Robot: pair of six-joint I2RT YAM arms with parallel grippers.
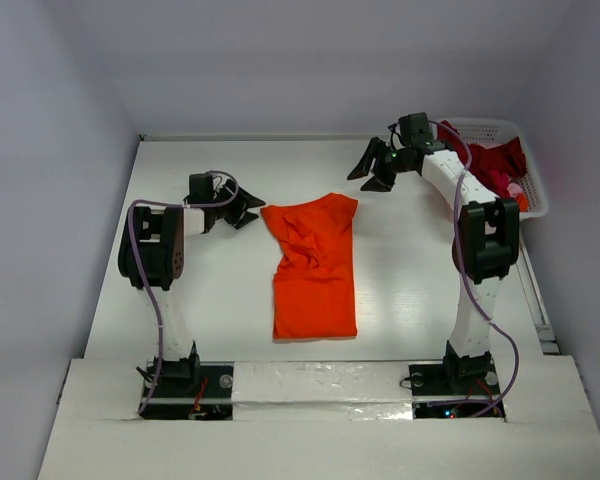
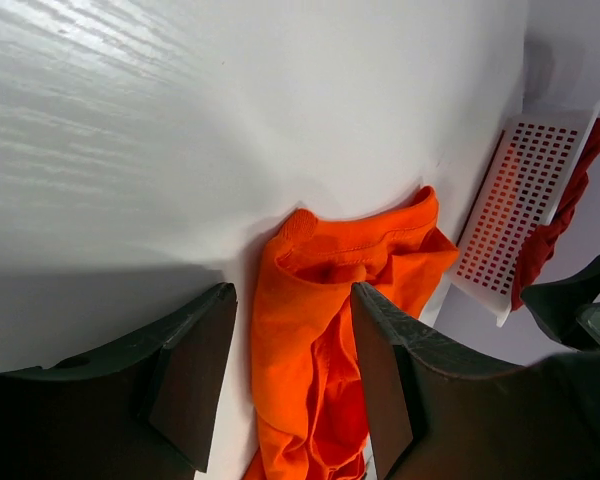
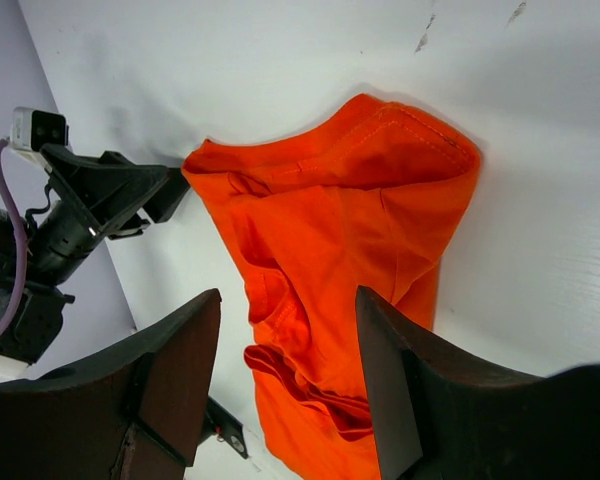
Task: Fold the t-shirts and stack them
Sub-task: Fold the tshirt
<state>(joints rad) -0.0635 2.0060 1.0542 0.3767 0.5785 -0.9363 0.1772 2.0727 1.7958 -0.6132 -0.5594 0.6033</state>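
The orange t-shirt (image 1: 315,265) lies in the middle of the white worktop (image 1: 210,300), drawn into a long narrow shape with rumpled folds at its far end. The left end effector (image 1: 248,211) hangs just beside the shirt's far left corner, its fingers spread and holding nothing (from its wrist camera the orange cloth shows through the gap between them). The right end effector (image 1: 368,178) hovers near the shirt's far right corner, apart from the cloth, likewise spread and empty. At the far right corner of the worktop a white latticed basket (image 1: 490,127) holds dark red shirts (image 1: 495,160).
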